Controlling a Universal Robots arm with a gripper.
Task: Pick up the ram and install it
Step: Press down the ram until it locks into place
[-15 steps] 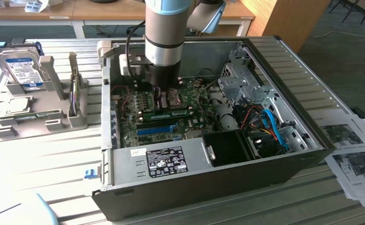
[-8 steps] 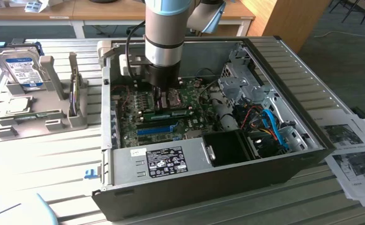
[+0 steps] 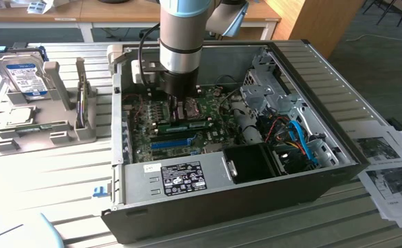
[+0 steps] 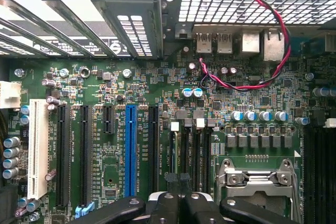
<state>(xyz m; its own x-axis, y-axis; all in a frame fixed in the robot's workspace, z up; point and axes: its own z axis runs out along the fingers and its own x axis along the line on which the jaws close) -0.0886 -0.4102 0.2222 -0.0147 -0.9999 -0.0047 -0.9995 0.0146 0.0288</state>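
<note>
Your gripper [image 4: 179,203] hung low over the motherboard [image 4: 157,103], jaws shut, with the ram [image 3: 185,124] seated lengthwise just beside it.

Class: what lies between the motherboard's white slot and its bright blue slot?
Three black slots, one shorter, lie between the white slot and the blue slot, seen in the wrist view.

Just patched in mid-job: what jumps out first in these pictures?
The arm plunges straight down into the open computer case, its gripper shut just above the green motherboard. The bright blue slot stands out among black ones. A hard drive stands in a rack at the exterior view's left.
</note>
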